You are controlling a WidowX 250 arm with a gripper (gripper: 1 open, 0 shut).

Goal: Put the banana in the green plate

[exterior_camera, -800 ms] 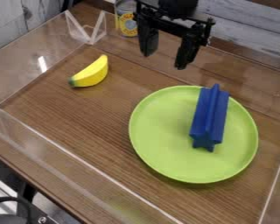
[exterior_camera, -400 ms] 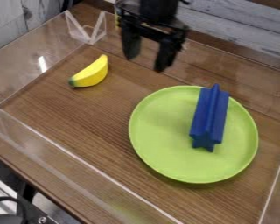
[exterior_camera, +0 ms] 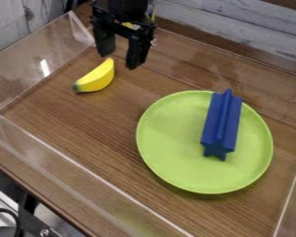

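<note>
Gripper [exterior_camera: 118, 50] pointing down, fingers spread apart, nothing between them; hanging just above and behind banana [exterior_camera: 96, 76], apart from it. Banana lying on wooden table [exterior_camera: 77, 148], left of green plate [exterior_camera: 176, 148], well clear of its rim. Blue block [exterior_camera: 221, 122] resting on right half of plate, lengthwise front to back. Clear walls [exterior_camera: 27, 56] standing around table edges.

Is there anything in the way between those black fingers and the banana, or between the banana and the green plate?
Nothing visible blocks either path. The open gripper hangs just above and right of the banana, with bare wood between banana and green plate. A blue block lies on the plate's right half; the left is free.
</note>
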